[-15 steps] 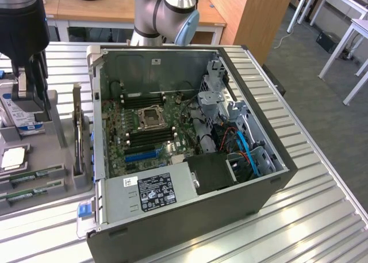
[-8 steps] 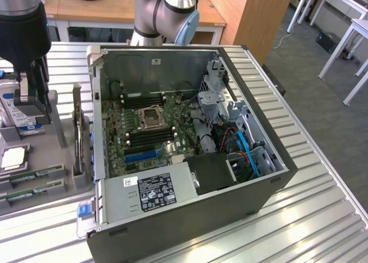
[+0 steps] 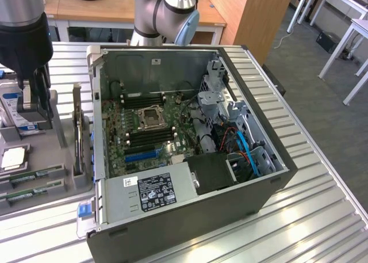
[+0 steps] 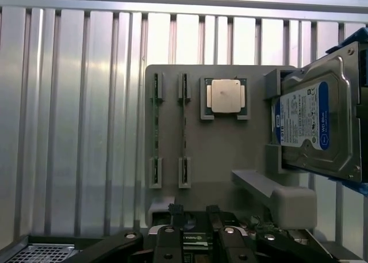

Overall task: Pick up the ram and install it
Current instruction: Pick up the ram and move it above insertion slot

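Well, your pincer (image 3: 35,107) hangs released above the tray (image 4: 230,153). The ram (image 4: 156,130) stands edge-up in slots — likely for easy pinching.

Ribbed metal table (image 3: 322,217) carries 2 items: 1 open PC case (image 3: 190,228) and 1 grey parts tray (image 4: 221,153), just beside it at the exterior view's left.

Open computer case (image 3: 190,228) on ribbed metal table (image 3: 322,217); grey tray (image 4: 218,153) — processor (image 4: 225,95), hard drive (image 4: 313,125).
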Tool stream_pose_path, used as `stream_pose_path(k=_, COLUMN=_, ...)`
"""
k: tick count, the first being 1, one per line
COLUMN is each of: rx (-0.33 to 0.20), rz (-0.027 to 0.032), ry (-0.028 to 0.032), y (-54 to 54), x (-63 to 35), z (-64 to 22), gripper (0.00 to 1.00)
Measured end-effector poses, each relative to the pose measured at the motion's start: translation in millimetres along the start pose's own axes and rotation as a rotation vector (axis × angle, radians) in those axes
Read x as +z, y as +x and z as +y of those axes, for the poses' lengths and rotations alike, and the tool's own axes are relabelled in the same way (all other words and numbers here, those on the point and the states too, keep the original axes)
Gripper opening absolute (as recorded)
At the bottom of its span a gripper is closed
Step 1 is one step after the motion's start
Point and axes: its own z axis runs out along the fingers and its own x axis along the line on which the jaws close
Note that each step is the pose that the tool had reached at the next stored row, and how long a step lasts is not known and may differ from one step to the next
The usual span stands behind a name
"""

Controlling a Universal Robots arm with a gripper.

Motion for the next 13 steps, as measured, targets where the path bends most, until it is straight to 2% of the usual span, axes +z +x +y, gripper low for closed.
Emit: stream_pose_path(k=13, rx=0.0, rz=0.0, ry=0.0, y=0.4, x=18.2, z=-0.8, gripper=0.3)
